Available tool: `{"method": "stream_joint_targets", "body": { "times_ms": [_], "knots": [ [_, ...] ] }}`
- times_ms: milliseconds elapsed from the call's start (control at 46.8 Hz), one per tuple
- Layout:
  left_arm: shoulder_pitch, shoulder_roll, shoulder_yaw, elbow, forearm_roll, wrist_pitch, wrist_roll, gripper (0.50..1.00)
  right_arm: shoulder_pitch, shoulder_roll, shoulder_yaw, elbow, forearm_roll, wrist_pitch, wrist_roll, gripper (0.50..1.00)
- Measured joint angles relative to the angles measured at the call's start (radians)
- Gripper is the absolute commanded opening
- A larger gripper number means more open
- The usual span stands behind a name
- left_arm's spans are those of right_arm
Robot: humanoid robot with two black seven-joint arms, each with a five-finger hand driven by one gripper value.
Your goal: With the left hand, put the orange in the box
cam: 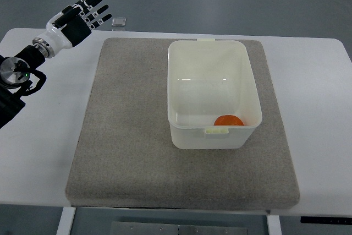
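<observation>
Orange (229, 120) lies inside the box (212, 50), at its near right corner, so the placing looks done.

One orange shows, resting on the box floor just behind the near wall, touching no hand; it probably rolled there and settled against the corner. One translucent white box stands on the grey mat (129, 136), right of the mat's middle, its open top facing up so things can be dropped straight in. The mat covers most of the white table (38, 152) and likely keeps the box from sliding. Further back, at the table's far left corner, the single left hand (80, 17) hovers with fingers (99, 9) spread and empty, well apart from the box. One small clear object (119, 22) sits just beside those fingertips. No right hand shows.
</observation>
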Motion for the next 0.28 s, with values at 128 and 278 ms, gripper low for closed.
{"method": "stream_joint_targets", "body": {
  "times_ms": [128, 278],
  "knots": [
    [0.002, 0.0, 0.005, -0.001, 0.001, 0.0, -0.001, 0.994, -0.002, 0.0, 0.002, 0.002, 0.002, 0.001, 0.0, 0.926],
    [0.002, 0.0, 0.007, -0.002, 0.002, 0.0, -0.001, 0.994, -0.002, 0.0, -0.002, 0.008, 0.002, 0.001, 0.0, 0.926]
  ]
}}
